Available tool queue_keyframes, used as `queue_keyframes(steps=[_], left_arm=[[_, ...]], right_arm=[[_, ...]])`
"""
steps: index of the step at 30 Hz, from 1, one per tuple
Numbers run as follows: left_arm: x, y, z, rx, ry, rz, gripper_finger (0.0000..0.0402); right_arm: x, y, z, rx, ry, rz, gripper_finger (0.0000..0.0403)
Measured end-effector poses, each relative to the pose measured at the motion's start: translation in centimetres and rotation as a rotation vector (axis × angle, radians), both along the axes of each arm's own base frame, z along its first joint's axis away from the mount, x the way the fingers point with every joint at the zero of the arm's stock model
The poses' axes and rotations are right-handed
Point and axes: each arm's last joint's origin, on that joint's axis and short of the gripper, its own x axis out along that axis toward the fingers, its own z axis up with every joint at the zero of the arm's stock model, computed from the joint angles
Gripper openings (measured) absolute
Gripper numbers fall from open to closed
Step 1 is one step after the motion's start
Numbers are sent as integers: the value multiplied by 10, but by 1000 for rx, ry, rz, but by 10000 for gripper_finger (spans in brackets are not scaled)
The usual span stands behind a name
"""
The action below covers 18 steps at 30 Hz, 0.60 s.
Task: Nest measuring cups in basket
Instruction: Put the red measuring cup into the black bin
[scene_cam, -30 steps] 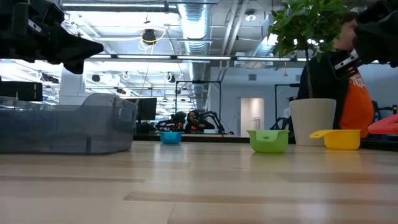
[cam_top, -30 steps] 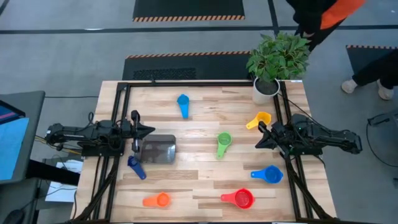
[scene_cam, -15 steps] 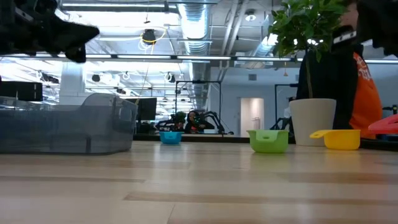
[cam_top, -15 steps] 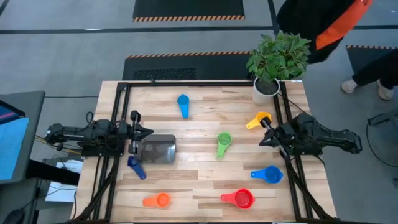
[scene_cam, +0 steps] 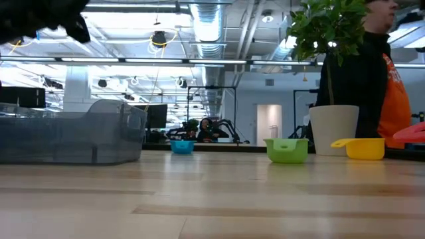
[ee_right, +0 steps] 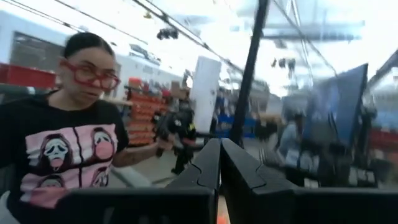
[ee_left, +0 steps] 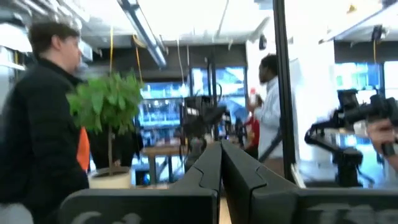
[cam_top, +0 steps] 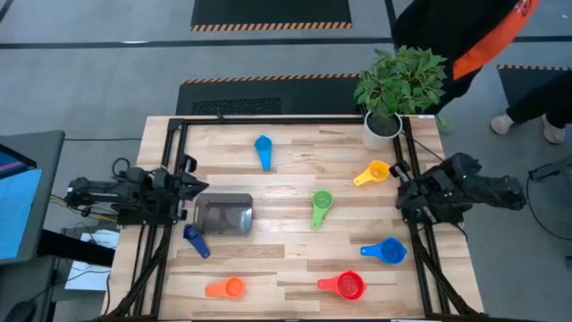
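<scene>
- Nesting is not looking started: basket is sitting apparently empty at table's left side, 7 measuring cups lying scattered around it.
- Left gripper and right gripper are hanging pressed together, carrying nothing.

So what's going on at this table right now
Nothing is being handled yet. Both arms sit at the table's sides: the left pincer is shut beside the grey basket, the right pincer is shut near the yellow cup. The light blue, green, blue, red, orange and dark blue cups lie scattered.
</scene>
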Motion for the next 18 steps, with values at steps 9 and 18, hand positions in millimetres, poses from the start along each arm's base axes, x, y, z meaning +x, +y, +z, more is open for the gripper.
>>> queue_keyframes(steps=[9, 18], left_arm=[[8, -1, 42, 31, 130, -19, 0], [52, -6, 71, 122, 390, -58, 0]], right_arm=[[44, 7, 41, 12, 418, 23, 37], [76, 34, 49, 54, 694, 188, 37]])
